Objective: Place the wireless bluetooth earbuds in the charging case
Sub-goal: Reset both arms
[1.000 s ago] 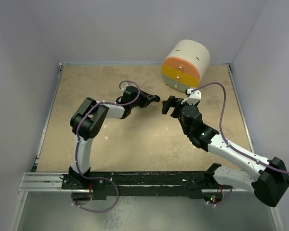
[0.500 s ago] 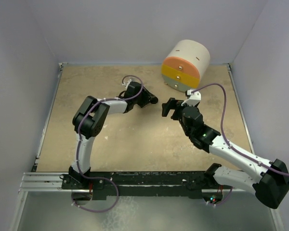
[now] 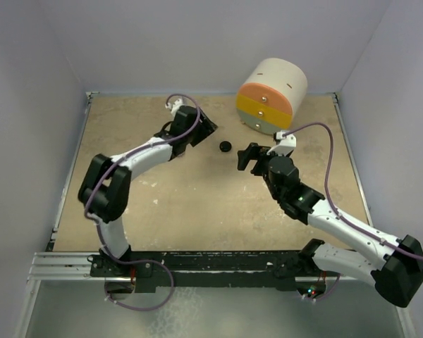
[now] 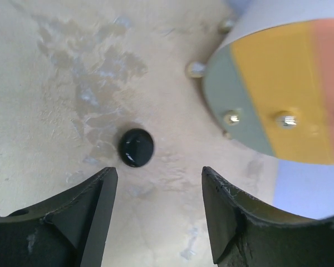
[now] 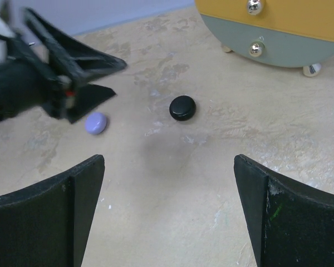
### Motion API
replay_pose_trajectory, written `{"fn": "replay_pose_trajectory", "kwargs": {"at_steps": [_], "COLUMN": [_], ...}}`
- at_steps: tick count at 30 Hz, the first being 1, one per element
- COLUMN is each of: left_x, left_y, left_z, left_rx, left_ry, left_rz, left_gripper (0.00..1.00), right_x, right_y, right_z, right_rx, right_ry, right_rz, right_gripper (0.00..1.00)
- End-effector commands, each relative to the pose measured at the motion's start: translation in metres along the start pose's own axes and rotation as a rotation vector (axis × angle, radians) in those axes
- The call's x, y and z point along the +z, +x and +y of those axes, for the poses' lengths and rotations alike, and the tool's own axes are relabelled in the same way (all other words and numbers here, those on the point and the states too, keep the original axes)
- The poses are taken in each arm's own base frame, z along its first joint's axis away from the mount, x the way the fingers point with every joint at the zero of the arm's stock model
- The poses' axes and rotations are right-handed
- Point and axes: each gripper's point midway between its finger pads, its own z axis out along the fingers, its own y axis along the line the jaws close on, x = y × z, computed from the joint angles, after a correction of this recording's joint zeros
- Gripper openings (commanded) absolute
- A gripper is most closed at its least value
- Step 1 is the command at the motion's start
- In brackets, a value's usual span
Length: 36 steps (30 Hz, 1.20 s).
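A black round charging case (image 3: pixel 225 146) lies shut on the table, free of both grippers. My left gripper (image 3: pixel 206 131) stands open and empty just left of it; in the left wrist view the black case (image 4: pixel 136 147) sits beyond the gripper (image 4: pixel 158 172), seen between its fingertips. A lavender round case (image 5: pixel 96 123) lies under the left gripper (image 5: pixel 118 78) in the right wrist view. My right gripper (image 3: pixel 245 156) is wide open and empty, a little right of the black case (image 5: pixel 182 108). The earbuds are out of view.
A round drawer unit (image 3: pixel 271 95) with orange, yellow and grey fronts and metal knobs stands at the back right, close behind the right gripper. Pale walls close in the table on three sides.
My left gripper has opened and let go of the black case, which now rests on the table. The left arm has drawn up and slightly to the left. The right arm has hardly moved.
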Motion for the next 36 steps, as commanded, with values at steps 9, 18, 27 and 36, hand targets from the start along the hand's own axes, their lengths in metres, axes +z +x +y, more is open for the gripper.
{"fn": "replay_pose_trajectory", "kwargs": {"at_steps": [9,18,27,36], "left_x": [-0.181,-0.278,-0.310,-0.313], "left_y": [-0.115,-0.142,-0.132,-0.132], "left_z": [0.001,0.052,0.085,0.085], "left_rx": [0.143,0.198,0.209,0.201], "left_ry": [-0.047,-0.210,-0.280,-0.270], "left_rz": [-0.381,-0.562,-0.576,-0.580], "left_gripper": [0.63,0.64,0.64,0.64], "right_x": [-0.006,-0.007,-0.007,-0.006], "right_y": [-0.025,-0.032,-0.032,-0.032], "right_z": [-0.045,-0.073,-0.074,-0.071], "right_rx": [0.090,0.085,0.075,0.064], "right_ry": [0.190,0.268,0.264,0.252], "right_rz": [-0.080,-0.090,-0.087,-0.083], "right_gripper": [1.00,1.00,1.00,1.00]}}
